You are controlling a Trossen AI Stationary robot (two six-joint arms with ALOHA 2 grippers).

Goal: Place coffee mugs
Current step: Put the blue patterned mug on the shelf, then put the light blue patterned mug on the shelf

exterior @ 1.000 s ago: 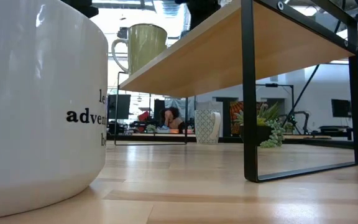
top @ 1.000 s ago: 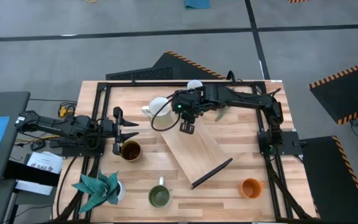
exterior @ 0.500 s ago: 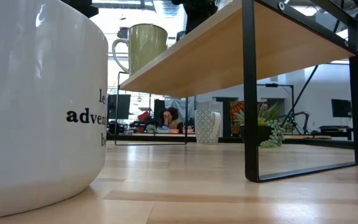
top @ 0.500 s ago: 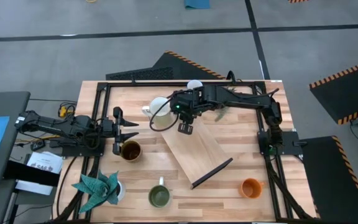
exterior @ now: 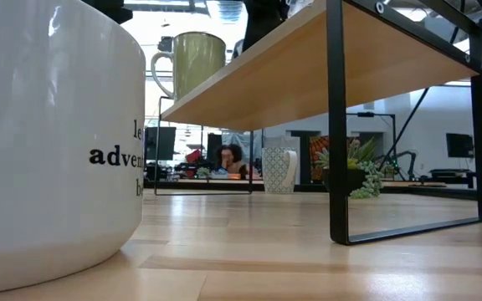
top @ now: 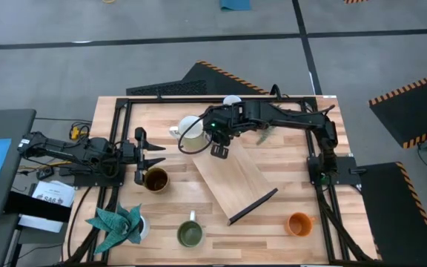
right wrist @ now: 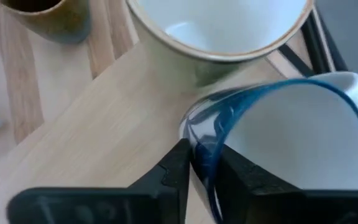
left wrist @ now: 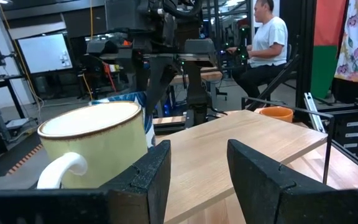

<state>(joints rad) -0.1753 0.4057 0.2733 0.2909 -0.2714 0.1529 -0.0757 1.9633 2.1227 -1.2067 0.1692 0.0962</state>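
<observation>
Over the last second our right tool [top: 219,150] has drifted a little toward the back-left end of the raised wooden shelf [top: 237,178], closing on the cream mug [top: 191,131] that already stands there; in the low view its dark body now shows further left above the board than it did. In the right wrist view its two fingers [right wrist: 178,163] are pinched on the rim wall of a white mug with a blue rim [right wrist: 278,140], one finger inside and one outside, and the mug hangs tilted, its mouth turned toward the camera. The cream mug lies just ahead of the tool, its rim very near the carried one; we cannot tell whether they touch. We read this as the carry ending and the set-down beginning: the blue-rimmed mug is meant to stand beside the cream one, so it must be brought upright and lowered without knocking its neighbour. Our left tool [top: 141,156] waits at the left side of the counter [top: 273,222], fingers parted with nothing between them, and the dark brown mug [top: 156,179] stands just beside it. Farther off, the green mug [top: 190,234] and the orange mug [top: 299,222] stand on the counter, not yet shelved, and another white mug [exterior: 53,142] fills the low view's foreground.
</observation>
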